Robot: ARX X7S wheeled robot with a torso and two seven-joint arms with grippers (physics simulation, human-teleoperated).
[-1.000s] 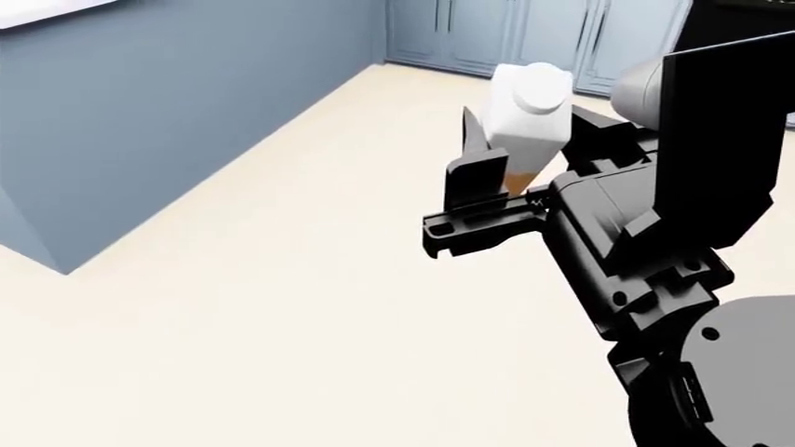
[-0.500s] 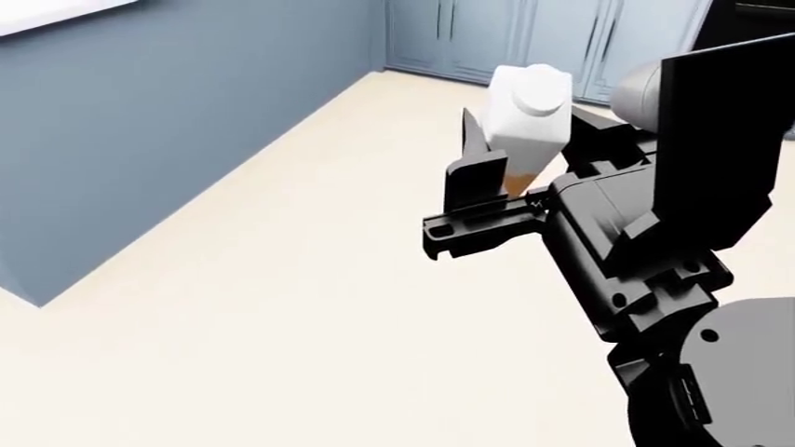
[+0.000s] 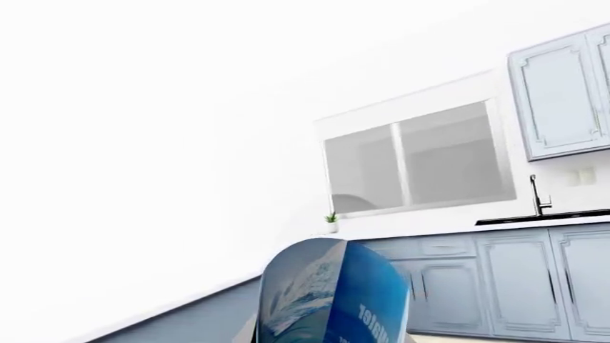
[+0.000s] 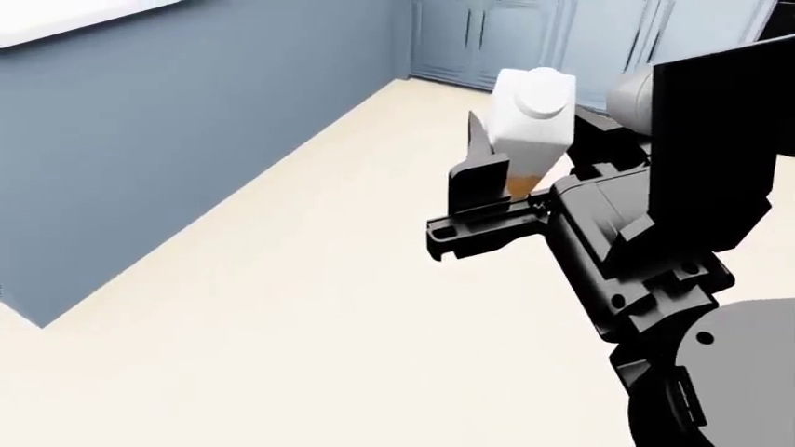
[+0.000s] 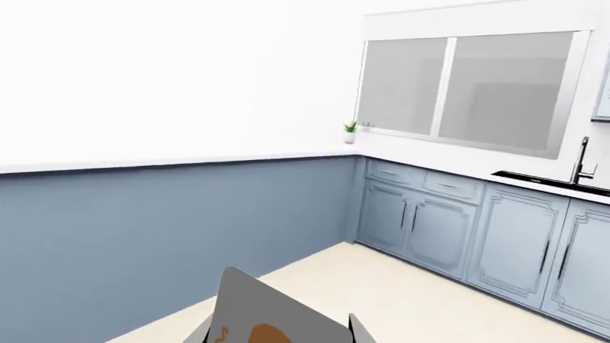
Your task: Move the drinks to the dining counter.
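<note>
Since the earlier head frame the view has shifted, so the slate-blue side panel of the dining counter (image 4: 186, 130) reaches further right and the carton (image 4: 532, 116) sits at about the same height, its pose in the grip unchanged; the right hand (image 4: 528, 182) is pinching the carton at its tan-orange base, one black finger (image 4: 478, 168) pressed on its left face, the carton upright with its round white cap (image 4: 542, 97) uppermost, held in the air above the cream floor (image 4: 298, 317); the left hand is out of the head view, and the left wrist view shows only the water bottle (image 3: 329, 293) close against the lens, blue label foremost, so I cannot tell how that hand stands; beyond lie light-blue cabinets (image 5: 448, 229), a window (image 5: 467, 93) and a sink tap (image 5: 578, 161); the counter's white top (image 4: 74, 19) lies well apart from the carton.
</note>
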